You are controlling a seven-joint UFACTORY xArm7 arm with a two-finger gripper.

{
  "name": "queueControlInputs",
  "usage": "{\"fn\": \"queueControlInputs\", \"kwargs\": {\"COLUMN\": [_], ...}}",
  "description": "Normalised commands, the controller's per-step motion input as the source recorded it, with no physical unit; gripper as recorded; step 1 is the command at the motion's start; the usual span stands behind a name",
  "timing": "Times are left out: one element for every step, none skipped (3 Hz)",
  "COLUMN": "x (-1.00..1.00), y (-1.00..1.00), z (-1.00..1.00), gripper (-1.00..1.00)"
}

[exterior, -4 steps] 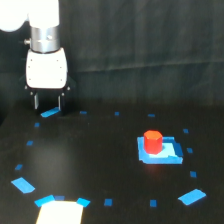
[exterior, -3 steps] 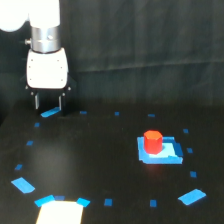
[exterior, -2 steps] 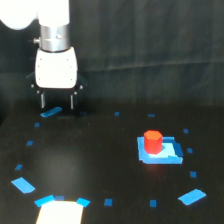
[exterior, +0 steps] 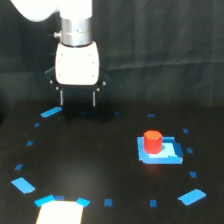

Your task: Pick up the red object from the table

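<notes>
The gripper (exterior: 77, 98) is hanging above the table (exterior: 100, 165) toward its far edge, left of centre in the exterior view, fingers pointing straight down; the two thin fingers (exterior: 93, 97) are standing apart with a plain gap between them and nothing is sitting in that gap, so the claw is holding nothing. The white wrist housing (exterior: 76, 64) above is blocking little, and the fingertips are appearing clear of the surface, though how high I cannot tell. A blue tape mark (exterior: 51, 112) is lying just beside the gripper on the exterior view's left. The red object (exterior: 152, 141) is standing upright well apart from the claw, toward the table's right edge in this view and nearer the front edge, resting on the light-blue square patch (exterior: 161, 151) and sitting toward the patch's far left part. Judging the step in hand as the approach: the claw is needing to travel across while staying high, centring over the red top before descending, so the fingers are straddling the body evenly. The finger gap is looking about twice as wide as the object, so only a larger offset is risking a fingertip landing on top or nudging it over.
</notes>
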Motion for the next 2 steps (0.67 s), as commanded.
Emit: {"fn": "queueControlInputs", "kwargs": {"x": [1.00, 1.00], "y": [-0.26, -0.21], "z": [-0.84, -0.82], "gripper": [1.00, 1.00]}}
